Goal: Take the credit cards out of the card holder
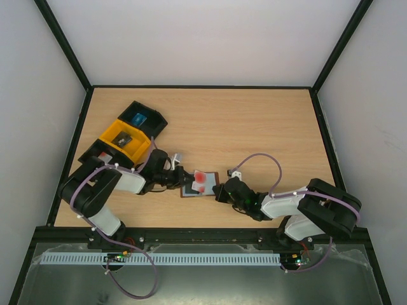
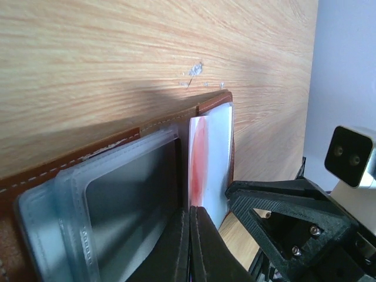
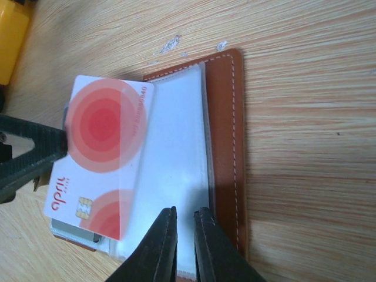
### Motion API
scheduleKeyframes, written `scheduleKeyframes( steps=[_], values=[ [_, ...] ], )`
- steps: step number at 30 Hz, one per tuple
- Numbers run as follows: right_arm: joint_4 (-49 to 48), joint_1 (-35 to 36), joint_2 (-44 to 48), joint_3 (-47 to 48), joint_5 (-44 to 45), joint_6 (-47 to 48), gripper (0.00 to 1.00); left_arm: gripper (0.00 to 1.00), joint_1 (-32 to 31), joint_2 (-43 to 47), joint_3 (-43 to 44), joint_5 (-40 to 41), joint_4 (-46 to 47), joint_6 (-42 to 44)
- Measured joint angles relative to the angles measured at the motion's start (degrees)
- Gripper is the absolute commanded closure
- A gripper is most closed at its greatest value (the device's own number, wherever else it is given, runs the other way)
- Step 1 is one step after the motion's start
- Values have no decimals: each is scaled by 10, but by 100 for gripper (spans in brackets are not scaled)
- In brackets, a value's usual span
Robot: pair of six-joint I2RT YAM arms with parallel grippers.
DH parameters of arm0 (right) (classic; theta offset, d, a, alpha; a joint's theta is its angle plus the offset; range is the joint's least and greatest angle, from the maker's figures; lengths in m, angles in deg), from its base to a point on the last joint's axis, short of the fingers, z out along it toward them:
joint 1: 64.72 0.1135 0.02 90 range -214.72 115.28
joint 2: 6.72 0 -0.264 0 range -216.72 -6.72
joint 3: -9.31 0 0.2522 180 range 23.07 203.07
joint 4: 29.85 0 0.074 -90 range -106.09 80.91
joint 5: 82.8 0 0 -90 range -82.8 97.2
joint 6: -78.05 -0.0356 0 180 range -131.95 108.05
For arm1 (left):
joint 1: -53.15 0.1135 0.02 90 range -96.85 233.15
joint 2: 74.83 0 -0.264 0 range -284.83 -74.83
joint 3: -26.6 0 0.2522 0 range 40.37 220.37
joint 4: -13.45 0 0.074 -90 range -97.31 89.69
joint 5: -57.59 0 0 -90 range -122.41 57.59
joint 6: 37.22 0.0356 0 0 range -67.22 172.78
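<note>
The wallet lies open on the worktop, near the front edge and between the two arms. Its brown leather cover faces down and its clear plastic pockets face up.

The left jaws are closed on the red card at one long edge. In the left wrist view the two fingers meet with no gap, and the card rises from between them, seen almost edge-on. From the right wrist the card shows its face: white, with red rings, red lettering and a small chip. It is tilted and stands over the wallet's middle, and its lower right corner overlaps the pale pocket sheet. One dark left finger lies against its outer edge.

The right jaws are drawn nearly together with only a thin slit between them. Their fingers rest on the clear pocket sheet of the wallet's right half, beside the stitched leather border, and appear to pinch it.

A grey card shows through the clear pocket on the other half — still inside the wallet.

Far to the left, a yellow bin sits against a black bin, well apart from the wallet.
</note>
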Motion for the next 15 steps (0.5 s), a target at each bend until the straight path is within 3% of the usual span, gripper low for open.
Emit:
scheduleKeyframes(
  steps=[15],
  values=[
    [15, 0, 37, -1, -22, 22, 83, 97, 43, 137, 0, 26, -175, 75]
  ],
)
